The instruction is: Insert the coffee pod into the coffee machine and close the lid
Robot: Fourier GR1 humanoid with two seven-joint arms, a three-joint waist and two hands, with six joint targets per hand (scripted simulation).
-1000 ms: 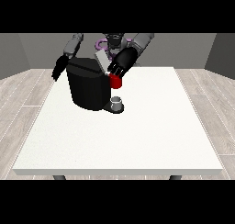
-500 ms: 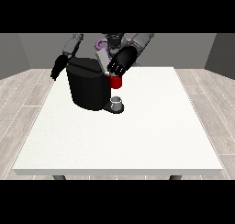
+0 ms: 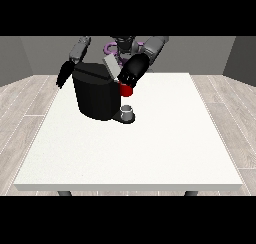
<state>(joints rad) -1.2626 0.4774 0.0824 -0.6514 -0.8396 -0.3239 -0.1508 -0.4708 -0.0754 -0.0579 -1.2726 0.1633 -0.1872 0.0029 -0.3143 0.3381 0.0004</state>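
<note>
Robot hand at the view's right [image 3: 131, 74] over black coffee machine [image 3: 96, 92].

The coffee machine [image 3: 98, 95] is a squat black block standing upright on the table. Its grey lid [image 3: 112, 66] is tilted up and open at the top, just beside the hand at the view's right [image 3: 131, 74], which hangs over the machine's front. A red thing at the machine [image 3: 126, 90] sits directly under that hand. Lower down, a small grey cup [image 3: 128, 111] stands on the machine's base, below the hand.
</note>
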